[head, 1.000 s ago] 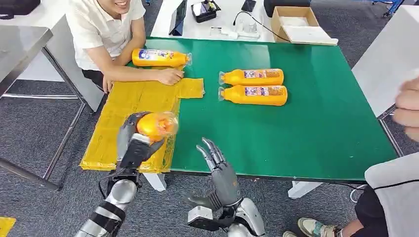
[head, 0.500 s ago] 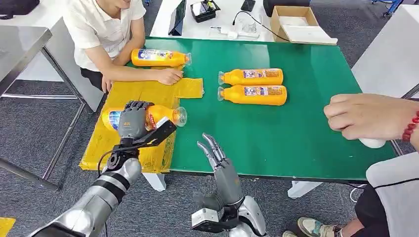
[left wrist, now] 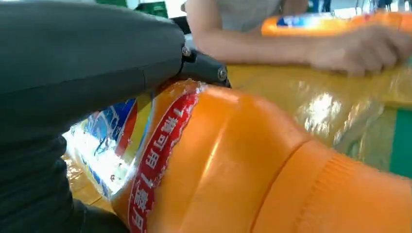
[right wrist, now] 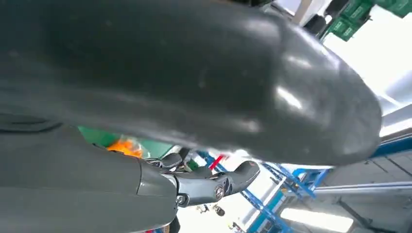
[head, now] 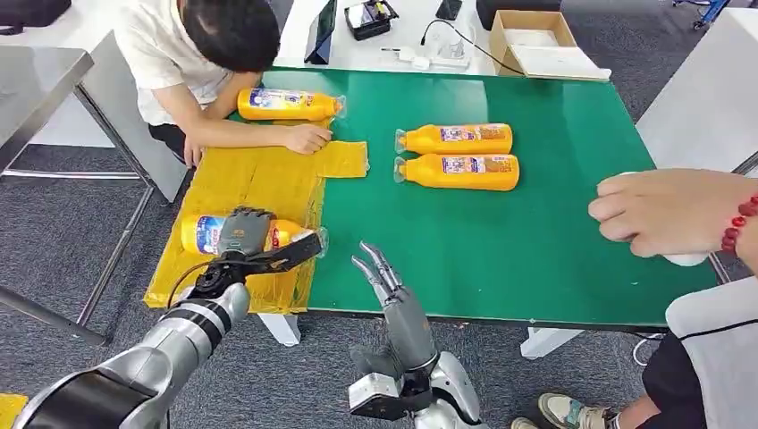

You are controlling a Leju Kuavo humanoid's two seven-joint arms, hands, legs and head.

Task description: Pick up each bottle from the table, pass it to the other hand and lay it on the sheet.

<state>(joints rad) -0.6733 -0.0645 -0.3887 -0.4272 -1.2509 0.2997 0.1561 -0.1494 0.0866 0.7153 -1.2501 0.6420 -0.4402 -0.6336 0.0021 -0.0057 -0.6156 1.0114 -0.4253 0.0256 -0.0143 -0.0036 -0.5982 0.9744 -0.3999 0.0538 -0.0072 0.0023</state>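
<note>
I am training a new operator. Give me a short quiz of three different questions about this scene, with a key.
1. True or false: the left hand holds a bottle lying over the yellow sheet.
2. How many bottles lie on the bare green table, off the sheet?
A. one
B. two
C. four
3. Fill in: the right hand holds ______, its fingers apart.

Key
1. True. In the left wrist view the fingers wrap over the bottle.
2. B. The two bottles lie side by side. A third bottle lies at the sheet's far end, by a person's hand.
3. nothing
</note>
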